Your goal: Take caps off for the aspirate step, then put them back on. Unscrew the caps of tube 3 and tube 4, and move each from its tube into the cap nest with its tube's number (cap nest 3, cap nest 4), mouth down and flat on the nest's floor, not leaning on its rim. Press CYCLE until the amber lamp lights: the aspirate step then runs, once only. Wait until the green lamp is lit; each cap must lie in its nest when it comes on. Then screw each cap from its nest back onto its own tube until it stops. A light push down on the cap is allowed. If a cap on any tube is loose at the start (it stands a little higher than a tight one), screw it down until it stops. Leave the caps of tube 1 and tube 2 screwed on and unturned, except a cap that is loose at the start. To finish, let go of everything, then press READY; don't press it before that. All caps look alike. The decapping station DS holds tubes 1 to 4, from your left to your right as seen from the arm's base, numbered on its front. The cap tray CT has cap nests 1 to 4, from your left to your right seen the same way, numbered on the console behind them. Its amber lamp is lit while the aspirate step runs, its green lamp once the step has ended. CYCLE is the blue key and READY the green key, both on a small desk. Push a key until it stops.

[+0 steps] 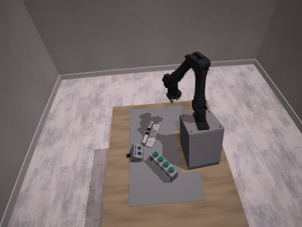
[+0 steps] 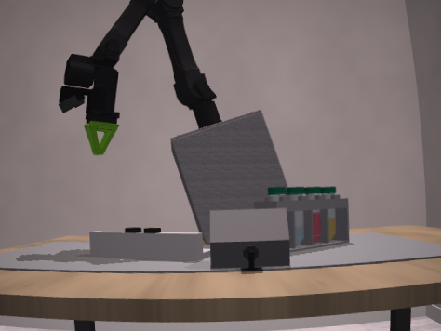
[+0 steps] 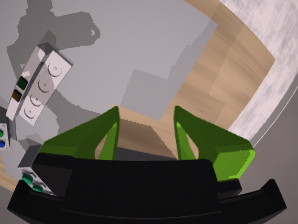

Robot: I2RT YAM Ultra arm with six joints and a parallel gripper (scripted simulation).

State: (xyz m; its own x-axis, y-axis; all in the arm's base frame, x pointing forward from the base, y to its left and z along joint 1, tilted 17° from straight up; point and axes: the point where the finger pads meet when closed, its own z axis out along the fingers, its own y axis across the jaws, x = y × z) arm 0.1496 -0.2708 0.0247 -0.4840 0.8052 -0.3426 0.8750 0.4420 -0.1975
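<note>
Arm's gripper (image 1: pixel 173 99) hangs high over the far edge of the grey mat (image 1: pixel 165 188), near the counter (image 1: pixel 118 159) edge. Jaws stand about half apart, nothing between them; wrist view shows only mat and wood through the gap.

Plenty of open air under the gripper. The cap tray (image 1: pixel 151 134) lies well below it, nearer the middle of the mat; its nests look bare.

Tube station (image 1: pixel 164 166) sits further toward the near side, set at an angle, all four green caps (image 1: pixel 164 162) on their tubes. Which stands higher, cannot tell.

Key desk (image 1: pixel 137 152) just beside the station's left end, between it and the tray, near the mat's left edge.

Pedestal (image 1: pixel 201 143) crowds the station's right side, close but apart. Bare mat beyond the station to the near edge.
</note>
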